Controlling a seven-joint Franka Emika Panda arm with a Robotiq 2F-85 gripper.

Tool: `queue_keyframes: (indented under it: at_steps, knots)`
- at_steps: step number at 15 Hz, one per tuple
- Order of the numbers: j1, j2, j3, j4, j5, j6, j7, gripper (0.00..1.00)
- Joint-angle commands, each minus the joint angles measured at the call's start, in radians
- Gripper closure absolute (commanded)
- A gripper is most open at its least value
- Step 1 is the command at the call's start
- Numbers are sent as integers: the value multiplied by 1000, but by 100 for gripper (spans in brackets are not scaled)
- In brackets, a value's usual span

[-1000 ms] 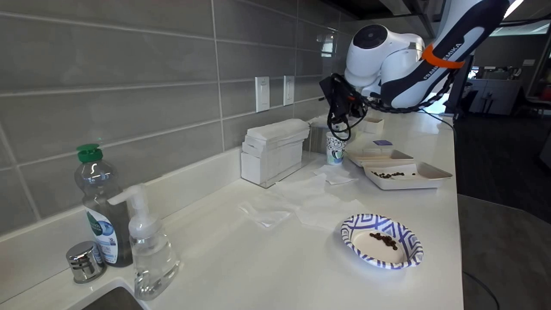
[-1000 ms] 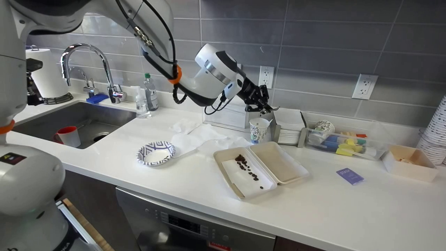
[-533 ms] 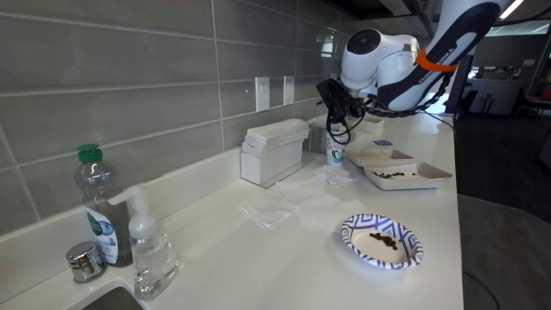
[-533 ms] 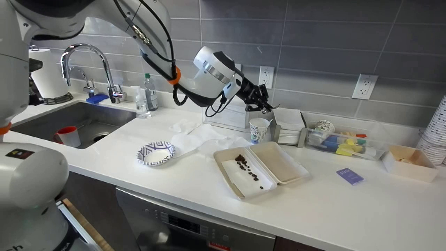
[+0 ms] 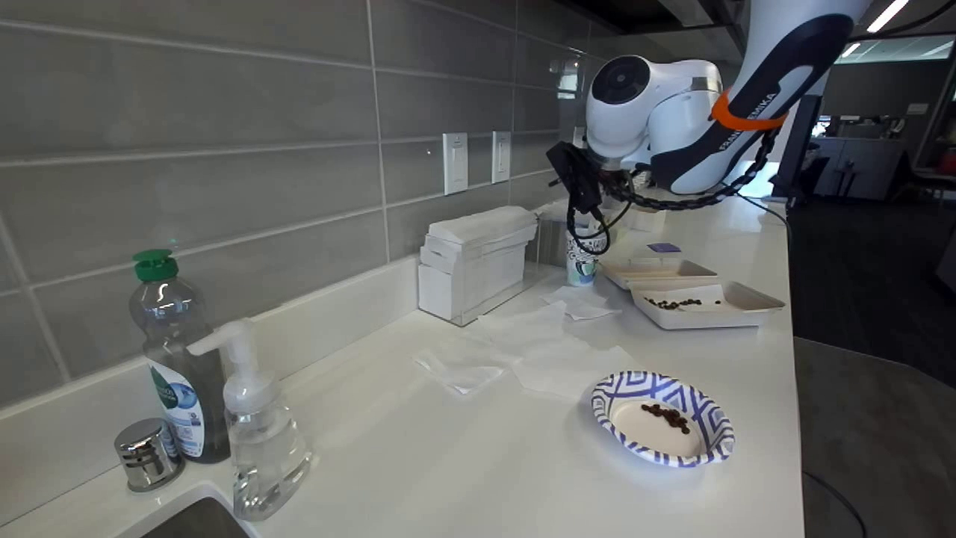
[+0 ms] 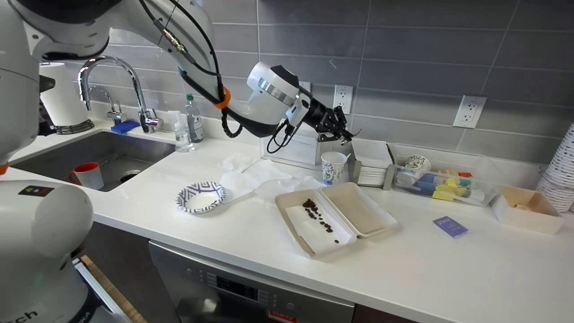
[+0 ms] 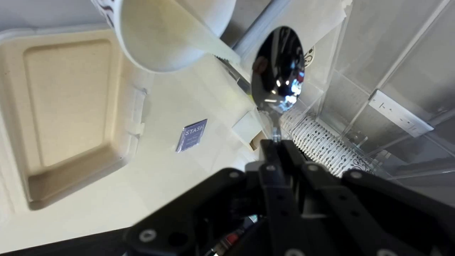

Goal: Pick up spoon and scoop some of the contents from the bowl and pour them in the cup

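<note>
Wrist view: the gripper is clamped on the spoon, at its handle. In an exterior view the spoon shows above and right of the upright cup, a pale strip leaning in it. The square bowl with dark brown bits sits nearer than the cup in both exterior views.

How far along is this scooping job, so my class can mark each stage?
Done: the shiny grey metal spoon is picked up, gripped between the black fingers. In hand: it is held near the patterned white paper cup, maybe to pour. Left: perhaps scooping or pouring; dark brown bits lie in the open off-white square container, none show on the spoon's visible face, and whether any lie in the cup isn't clear.
</note>
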Motion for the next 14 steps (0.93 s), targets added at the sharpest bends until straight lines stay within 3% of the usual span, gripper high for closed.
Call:
queue_keyframes:
  at_steps: [1,5,7,9,14]
  knots:
    - [95,103,-121,8,50,34,50,98]
    - [163,169,-196,-11,100,49,51,98]
    - [172,163,-195,-32,101,49,51,98]
    - [132,69,-129,-61,50,30,36,98]
    - [93,-70,-117,-141,-5,70,-5,98]
